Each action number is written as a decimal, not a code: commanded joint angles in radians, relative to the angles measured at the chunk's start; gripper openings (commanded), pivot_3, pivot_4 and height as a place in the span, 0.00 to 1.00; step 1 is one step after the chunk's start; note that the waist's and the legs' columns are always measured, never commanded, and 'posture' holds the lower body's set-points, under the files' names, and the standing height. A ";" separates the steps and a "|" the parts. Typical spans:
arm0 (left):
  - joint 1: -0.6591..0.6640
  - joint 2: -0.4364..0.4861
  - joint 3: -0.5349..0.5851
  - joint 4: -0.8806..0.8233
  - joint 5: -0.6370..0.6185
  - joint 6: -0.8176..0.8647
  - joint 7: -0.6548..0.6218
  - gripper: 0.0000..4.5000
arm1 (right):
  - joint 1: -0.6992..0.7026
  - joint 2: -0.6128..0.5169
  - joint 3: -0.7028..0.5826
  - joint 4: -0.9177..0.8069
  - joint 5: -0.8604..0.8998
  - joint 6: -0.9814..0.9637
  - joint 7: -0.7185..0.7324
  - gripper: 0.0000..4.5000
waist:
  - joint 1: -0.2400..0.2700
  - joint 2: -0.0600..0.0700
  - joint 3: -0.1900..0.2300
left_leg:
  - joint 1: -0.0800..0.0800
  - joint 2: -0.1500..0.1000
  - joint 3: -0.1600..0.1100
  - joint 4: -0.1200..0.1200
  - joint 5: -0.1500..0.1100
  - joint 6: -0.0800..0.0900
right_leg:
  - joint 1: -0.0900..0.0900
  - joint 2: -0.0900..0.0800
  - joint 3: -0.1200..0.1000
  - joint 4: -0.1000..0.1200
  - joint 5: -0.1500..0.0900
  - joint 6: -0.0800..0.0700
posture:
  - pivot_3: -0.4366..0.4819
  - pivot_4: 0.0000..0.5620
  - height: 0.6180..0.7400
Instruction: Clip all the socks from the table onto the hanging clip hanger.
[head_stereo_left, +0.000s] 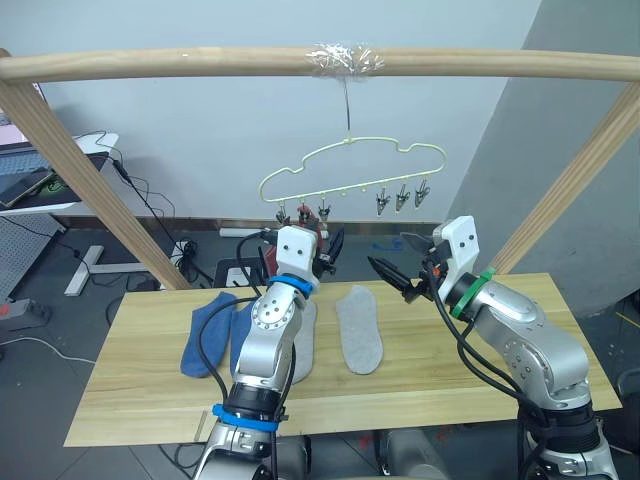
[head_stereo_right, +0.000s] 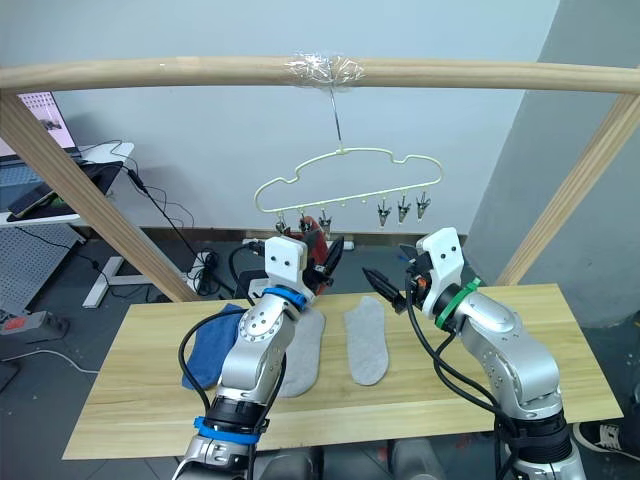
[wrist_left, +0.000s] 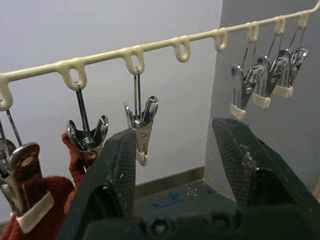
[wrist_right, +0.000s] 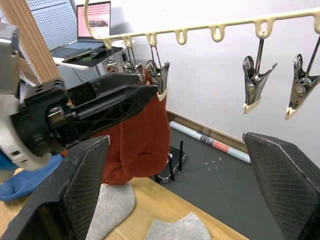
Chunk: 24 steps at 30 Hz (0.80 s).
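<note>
The pale-yellow clip hanger (head_stereo_left: 350, 165) hangs from the pole by its hook. Rust-red sock fabric (wrist_right: 142, 132) hangs from its left clips. My left gripper (wrist_left: 175, 135) is raised to those clips and open, with a bare clip (wrist_left: 142, 131) just beyond its fingers and nothing held. My right gripper (head_stereo_left: 398, 258) is open and empty, in the air below the three right clips (head_stereo_left: 402, 198). On the table (head_stereo_left: 480, 390) lie two blue socks (head_stereo_left: 207, 338) at the left and two light grey socks (head_stereo_left: 358, 330), one (head_stereo_left: 303, 350) partly behind my left arm.
A thick wooden pole frame (head_stereo_left: 200, 62) spans the top, with slanted legs at both sides of the table. Behind it on the left stands a desk with a laptop (wrist_right: 95, 20), and cables lie on the floor (head_stereo_left: 190, 250).
</note>
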 joint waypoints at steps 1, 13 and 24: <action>-0.026 -0.011 0.011 -0.005 -0.011 -0.039 0.009 0.59 | -0.013 -0.006 -0.027 -0.041 0.021 -0.002 -0.005 1.00 | -0.002 0.000 0.000 | 0.000 0.000 0.000 0.000 0.000 0.000 | 0.000 0.000 0.000 0.000 0.000 0.000 | 0.32 0.24 1.00; -0.058 -0.020 0.013 0.032 -0.004 -0.056 0.017 0.59 | -0.003 -0.010 -0.027 -0.048 0.027 0.000 -0.012 1.00 | -0.015 0.000 0.000 | 0.000 0.000 0.000 0.000 0.000 0.000 | 0.000 0.000 0.000 0.000 0.000 0.000 | 0.32 0.25 1.00; -0.100 -0.031 0.020 0.095 0.002 -0.083 0.022 0.59 | 0.001 -0.022 -0.031 -0.059 0.042 0.008 -0.025 1.00 | -0.023 0.000 0.000 | 0.000 0.000 0.000 0.000 0.000 0.000 | 0.000 0.000 0.000 0.000 -0.001 0.002 | 0.30 0.26 1.00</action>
